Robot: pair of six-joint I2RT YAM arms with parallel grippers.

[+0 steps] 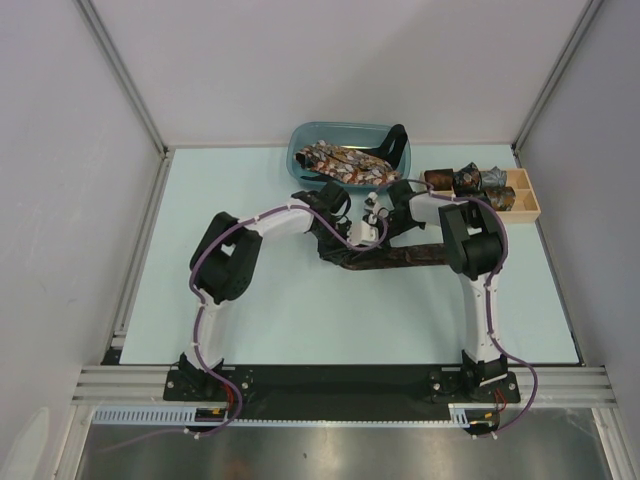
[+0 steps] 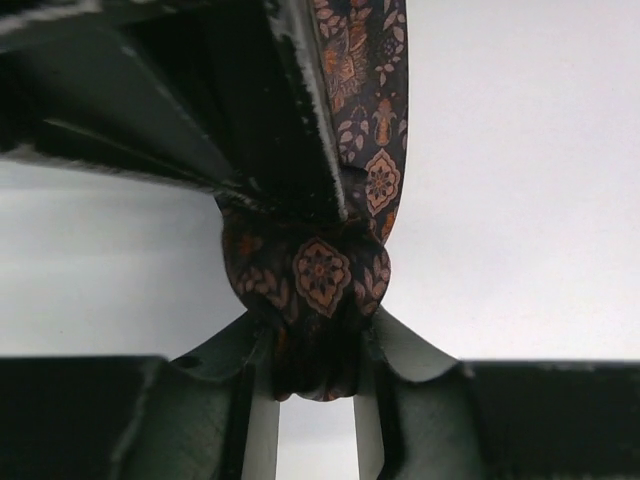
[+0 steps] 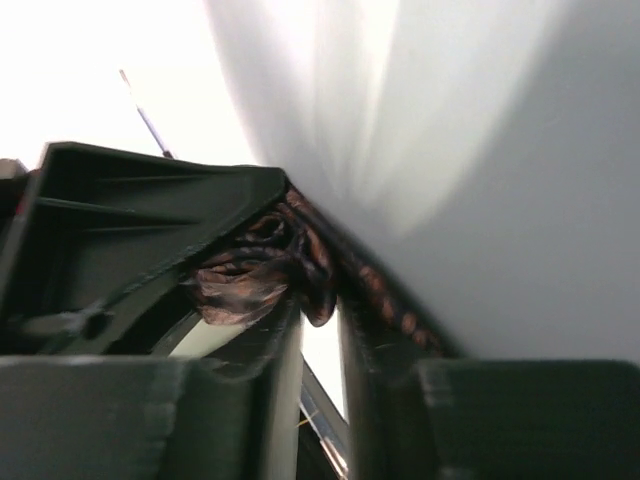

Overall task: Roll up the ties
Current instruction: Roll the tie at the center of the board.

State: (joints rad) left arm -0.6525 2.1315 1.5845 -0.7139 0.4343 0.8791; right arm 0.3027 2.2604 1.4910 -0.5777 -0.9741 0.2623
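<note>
Pinching a bunched dark brown tie (image 2: 322,272) at frame centre, left gripper (image 2: 315,350) is clenched. Right gripper (image 3: 320,335) meets crumpled fabric, probably same tie; can't tell if gripping.

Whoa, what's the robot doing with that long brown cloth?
The robot is rolling up a dark patterned tie in the middle of the table. Its left hand pinches a bunched-up part of it. The right hand is right against the tie too, but I can't tell if it's gripping. More loose ties wait in the blue tub, and a few rolled ones sit in the wooden tray.
</note>
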